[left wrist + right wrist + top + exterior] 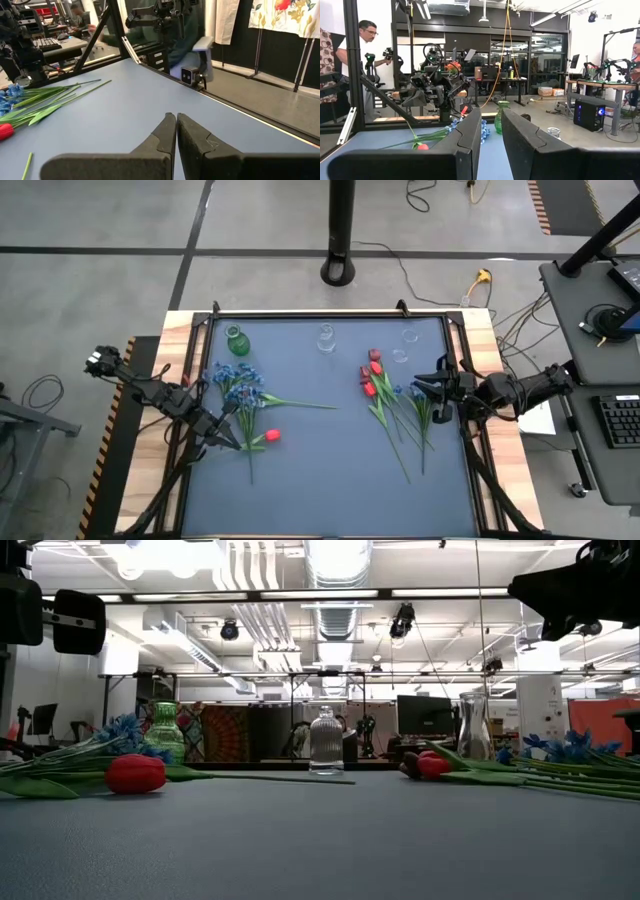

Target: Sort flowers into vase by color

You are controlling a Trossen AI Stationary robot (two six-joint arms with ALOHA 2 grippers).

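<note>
Hovering well above the blue-grey mat [330,480], both pincers held nothing. The left pincer [232,442] sat at the mat's left side, fingers [167,132] pressed together with barely a slit between them. Just off its tips lay a red tulip [272,436], stem pointing back under the pincer, and a bit further toward the back edge was the blue bunch [238,380] with long green stems trailing past it. The green vase [237,341] stood beyond that bunch, at the back-left corner.

The right pincer [418,387] waited at the right side with its fingers [470,132] apart, a clear gap between them. Right beside its tips were a few blue blossoms [416,393], and past those a cluster of red tulips [371,377] plus a darker maroon bloom [374,355], stems fanning toward the front edge. Two clear glass vases [326,337] [410,338] stood along the back edge, all vases empty as far as I could tell.

Table itself had a wooden border [180,330] with a black frame. Room behind was a big open lab: ducts and strip lights on the ceiling, monitors, benches, concrete floor with cables. One person [362,50] stood behind the frame off beyond the left arm.
</note>
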